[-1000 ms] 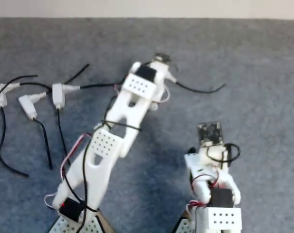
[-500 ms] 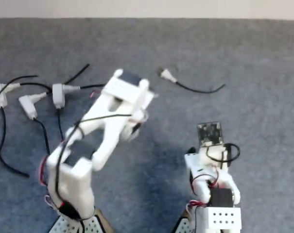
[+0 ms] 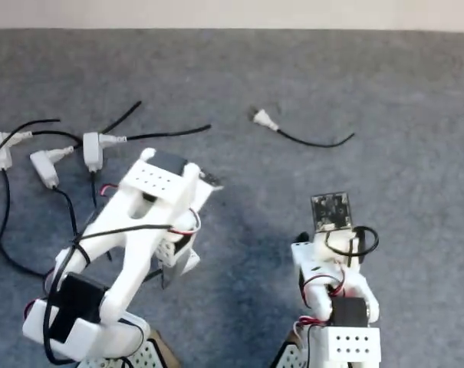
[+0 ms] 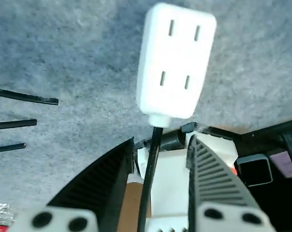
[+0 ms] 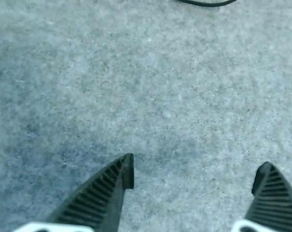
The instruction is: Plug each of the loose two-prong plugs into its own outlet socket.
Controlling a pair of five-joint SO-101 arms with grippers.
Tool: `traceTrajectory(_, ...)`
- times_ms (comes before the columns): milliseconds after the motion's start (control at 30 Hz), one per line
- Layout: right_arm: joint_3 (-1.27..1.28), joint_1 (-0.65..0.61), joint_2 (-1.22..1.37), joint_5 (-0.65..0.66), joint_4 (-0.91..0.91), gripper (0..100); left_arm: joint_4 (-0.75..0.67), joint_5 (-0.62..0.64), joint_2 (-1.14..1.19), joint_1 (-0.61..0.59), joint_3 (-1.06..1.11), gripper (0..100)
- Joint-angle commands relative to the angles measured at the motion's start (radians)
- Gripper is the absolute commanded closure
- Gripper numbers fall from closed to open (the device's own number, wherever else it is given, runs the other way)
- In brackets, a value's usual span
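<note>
While the left gripper point(image 4: 161, 140) hangs with its jaws apart, a black cord point(image 4: 150, 159) runs loose between them to a white outlet point(image 4: 177, 63) lying face-up on the grey table point(image 4: 63, 58), both its sockets free. The right gripper point(image 5: 198, 162) is spread wide over the table, nearer the camera than the plug point(image 3: 261, 117). Seen from the high view, that plug lies unplugged mid-table, and three outlets point(image 3: 92, 150) lie well left of it.

My left claw point(image 4: 161, 142) has matt black plastic fingers point(image 4: 211, 179), ribbed inside. The outlet block point(image 4: 175, 60) is smooth white plastic, faintly glossy; its cord point(image 4: 150, 164) is smooth black. The carpet point(image 4: 63, 53) is grey, fuzzy, matt cloth.
</note>
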Motion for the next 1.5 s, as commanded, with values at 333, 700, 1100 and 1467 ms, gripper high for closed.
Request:
traceTrajectory(333, 0.007, -0.008, -0.008, -0.008, -0.018, 63.0, -0.330, -0.034, 0.093, -0.134, -0.013, 80)
traceTrajectory(700, 0.007, -0.008, -0.008, -0.008, -0.018, 63.0, -0.126, -0.083, 0.417, -0.231, -0.423, 80)
traceTrajectory(1100, -0.105, -0.002, 0.013, 0.032, 0.048, 63.0, -0.086, -0.012, 0.111, -0.262, -0.438, 80)
traceTrajectory(1467, -0.920, -0.007, 1.035, 0.080, -0.088, 63.0, -0.488, 0.666, -0.131, -0.470, -0.139, 80)
